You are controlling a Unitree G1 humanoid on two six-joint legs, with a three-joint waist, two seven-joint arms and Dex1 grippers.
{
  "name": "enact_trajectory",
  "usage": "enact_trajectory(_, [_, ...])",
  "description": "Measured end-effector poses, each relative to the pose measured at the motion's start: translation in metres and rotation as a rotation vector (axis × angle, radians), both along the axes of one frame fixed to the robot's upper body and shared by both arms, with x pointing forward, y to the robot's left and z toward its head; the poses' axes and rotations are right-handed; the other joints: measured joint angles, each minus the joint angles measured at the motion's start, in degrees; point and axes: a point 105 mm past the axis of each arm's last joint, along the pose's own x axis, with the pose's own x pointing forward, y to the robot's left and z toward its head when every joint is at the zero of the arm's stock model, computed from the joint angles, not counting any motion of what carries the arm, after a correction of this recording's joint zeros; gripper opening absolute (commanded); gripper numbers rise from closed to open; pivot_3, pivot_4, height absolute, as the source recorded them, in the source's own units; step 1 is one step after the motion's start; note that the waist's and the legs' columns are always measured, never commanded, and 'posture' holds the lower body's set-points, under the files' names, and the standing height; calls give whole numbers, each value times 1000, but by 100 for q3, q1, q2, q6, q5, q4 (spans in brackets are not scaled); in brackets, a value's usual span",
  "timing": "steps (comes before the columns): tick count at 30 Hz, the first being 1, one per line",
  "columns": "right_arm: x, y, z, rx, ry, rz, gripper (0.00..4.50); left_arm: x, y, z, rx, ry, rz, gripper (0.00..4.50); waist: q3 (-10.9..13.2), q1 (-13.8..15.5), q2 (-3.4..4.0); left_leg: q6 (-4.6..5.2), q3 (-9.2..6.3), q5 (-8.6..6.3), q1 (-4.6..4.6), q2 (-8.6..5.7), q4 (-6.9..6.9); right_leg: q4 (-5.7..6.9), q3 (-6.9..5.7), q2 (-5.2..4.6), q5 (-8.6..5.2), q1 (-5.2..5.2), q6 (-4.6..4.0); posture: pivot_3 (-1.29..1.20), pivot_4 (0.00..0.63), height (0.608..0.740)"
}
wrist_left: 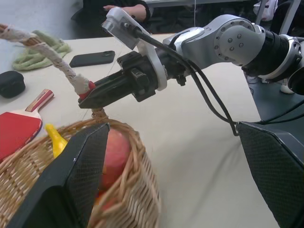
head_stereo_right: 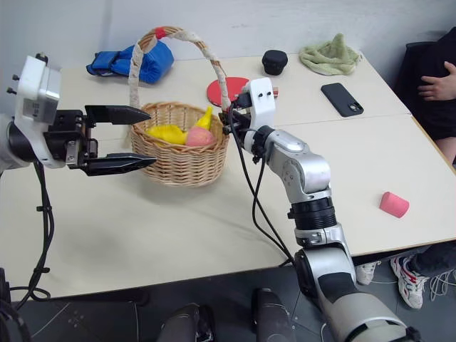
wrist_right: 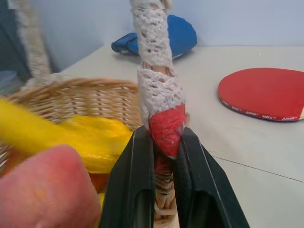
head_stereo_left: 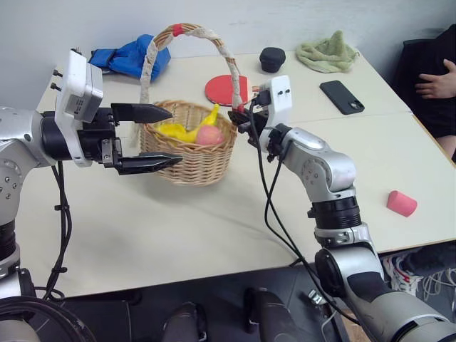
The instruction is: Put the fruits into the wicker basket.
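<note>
A round wicker basket (head_stereo_left: pixel 191 146) sits near the middle of a pale surface (head_stereo_left: pixel 214 228). The right hand (wrist_right: pixel 164 156) is clamped shut on the red-banded foot of the basket's tall corded handle (head_stereo_left: pixel 229 60), at the rim. The left hand (head_stereo_left: pixel 153 137) hovers beside the basket's opposite side, its two fingers spread wide and holding nothing.

The basket seems to be gripped for moving or steadying. Judged from here, the grip should stay low on the handle and any pull should be slow, so the basket does not tip and spill.

Counted: one yellow banana (head_stereo_left: pixel 187 128) and one pink peach (head_stereo_left: pixel 209 135) lie inside the basket; something reddish under the peach may be the mango, but that is unclear. Also on the surface: one red paddle (head_stereo_left: pixel 222 90), one phone (head_stereo_left: pixel 341 96), one pink cylinder (head_stereo_left: pixel 401 203).
</note>
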Motion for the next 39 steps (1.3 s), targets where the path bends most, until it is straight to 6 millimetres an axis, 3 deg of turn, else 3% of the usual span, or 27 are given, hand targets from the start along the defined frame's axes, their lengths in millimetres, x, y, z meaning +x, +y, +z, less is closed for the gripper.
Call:
enact_trajectory(4, [-2,-53,11,-5,-70,-145,182,4,-6,1,-33,5,-26,4500,0,81,0,3,-13,0,-12,-4,2,-9,2,-4,2,1,4,0,150,740])
enact_trajectory(10, [-36,-199,13,-119,-147,-539,182,11,-15,0,-70,11,-62,4500,0,193,0,9,-18,-4,-25,-11,0,-41,7,4,4,2,16,0,150,740])
enact_trajectory(13, [-56,-239,0,-140,-120,-656,182,14,-21,-5,-79,33,-90,4500,1,126,0,7,-4,-3,-7,-7,0,-44,30,18,4,5,15,0,150,740])
enact_trajectory(16, [-69,-252,-15,-94,-84,-680,182,17,-27,-11,-72,48,-118,4500,2,33,-1,-2,-2,2,33,-14,-1,-40,76,34,3,15,14,0,150,740])
enact_trajectory(17, [-71,-251,-20,-87,-72,-674,741,17,-28,-12,-72,51,-119,4500,2,6,-1,-5,-2,4,37,-11,-1,-34,84,39,3,16,12,0,150,740])
enact_trajectory(19, [-74,-252,-28,-95,-58,-674,1063,19,-30,-11,-75,48,-126,4500,2,-3,-1,-8,-2,6,43,-12,-1,-25,95,42,3,15,9,0,150,740])
enact_trajectory(23, [-82,-250,-30,-105,-71,-662,2435,20,-31,-6,-81,35,-131,4500,2,29,0,-9,-5,5,42,-12,-2,-30,101,45,1,15,6,0,150,740])
enact_trajectory(26, [-103,-249,-43,-136,-33,-588,3476,23,-30,-14,-43,52,-130,4500,2,93,-1,-8,-9,3,32,-10,-3,-44,101,53,2,13,6,0,150,740])
enact_trajectory(29, [-131,-257,-40,-198,17,-511,4491,23,-27,-15,-22,54,-127,4500,3,187,2,-3,-9,0,30,-12,1,-47,104,52,2,14,6,0,150,740])
enact_trajectory(34, [-194,-281,-15,-338,163,-369,4491,24,-17,-14,-17,75,-123,4500,5,265,-1,9,-25,-6,49,-15,4,-63,100,53,4,49,10,0,150,740])
enact_trajectory(37, [-237,-303,3,-342,272,-321,4491,24,-10,-15,-12,96,-127,4500,8,301,-14,10,-36,-28,113,-1,-16,-112,91,72,5,123,10,0,150,740])
enact_trajectory(39, [-255,-317,15,-315,297,-325,4491,23,-7,-15,-8,104,-131,4500,7,295,-22,21,-41,-52,123,2,-14,-132,95,78,5,142,11,0,150,740])
